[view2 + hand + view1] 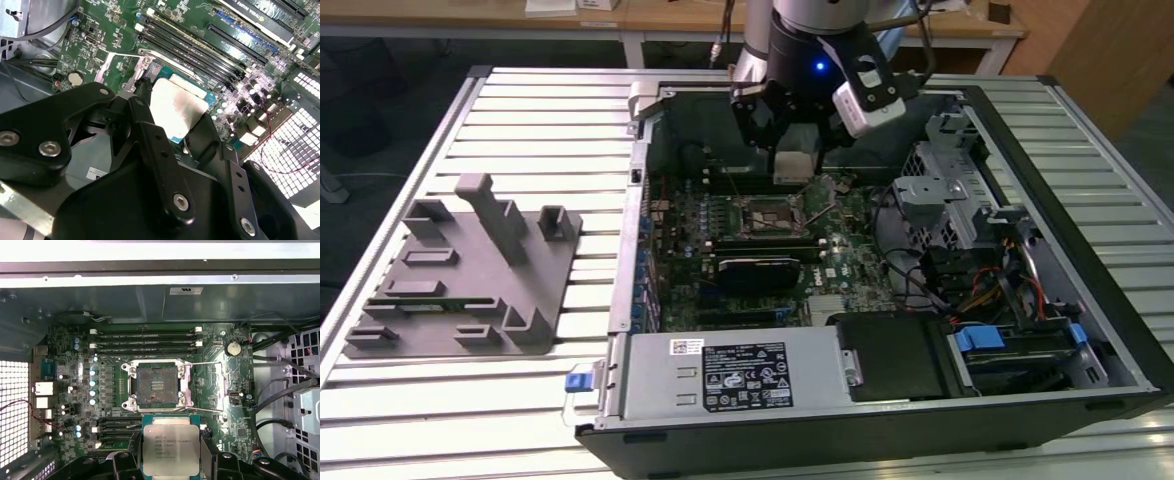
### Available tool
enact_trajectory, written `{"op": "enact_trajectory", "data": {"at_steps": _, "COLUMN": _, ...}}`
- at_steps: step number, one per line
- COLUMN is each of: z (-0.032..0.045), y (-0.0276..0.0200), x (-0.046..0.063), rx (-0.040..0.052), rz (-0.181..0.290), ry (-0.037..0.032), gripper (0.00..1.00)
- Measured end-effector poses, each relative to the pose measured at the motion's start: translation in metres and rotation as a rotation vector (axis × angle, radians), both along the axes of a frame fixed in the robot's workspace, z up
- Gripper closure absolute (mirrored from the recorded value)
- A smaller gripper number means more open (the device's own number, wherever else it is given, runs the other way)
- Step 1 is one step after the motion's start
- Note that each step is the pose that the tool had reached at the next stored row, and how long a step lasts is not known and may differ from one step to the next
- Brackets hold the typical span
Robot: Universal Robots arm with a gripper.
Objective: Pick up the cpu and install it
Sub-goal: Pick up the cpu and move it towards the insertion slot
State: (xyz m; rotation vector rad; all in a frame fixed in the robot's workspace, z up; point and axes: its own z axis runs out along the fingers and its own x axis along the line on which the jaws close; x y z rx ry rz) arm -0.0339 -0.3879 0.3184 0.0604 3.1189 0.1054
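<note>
Silver slatted surface carries an open black computer case, at 3 o'clock from a grey fixture block in the exterior view. Inside the case lie the green motherboard and, at its 6 o'clock, the power supply. The socket sits uncovered, pin bed showing. The hand grips the cpu by two opposite edges, just beside the socket, not in it.
</note>
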Motion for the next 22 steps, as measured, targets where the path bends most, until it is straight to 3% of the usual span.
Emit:
{"op": "enact_trajectory", "data": {"at_steps": 5, "z": -0.0021, "y": 0.0000, "x": 0.000, "rx": -0.0070, "rz": 0.000, "ry": -0.0001, "gripper": 0.45}}
{"op": "enact_trajectory", "data": {"at_steps": 6, "z": -0.0140, "y": 0.0005, "x": 0.000, "rx": -0.0737, "rz": 0.000, "ry": -0.0001, "gripper": 0.45}}
{"op": "enact_trajectory", "data": {"at_steps": 7, "z": -0.0143, "y": 0.0030, "x": 0.000, "rx": -0.0737, "rz": 0.000, "ry": -0.0001, "gripper": 0.45}}
{"op": "enact_trajectory", "data": {"at_steps": 22, "z": -0.0143, "y": 0.0032, "x": 0.000, "rx": -0.0691, "rz": 0.000, "ry": 0.0000, "gripper": 0.45}}
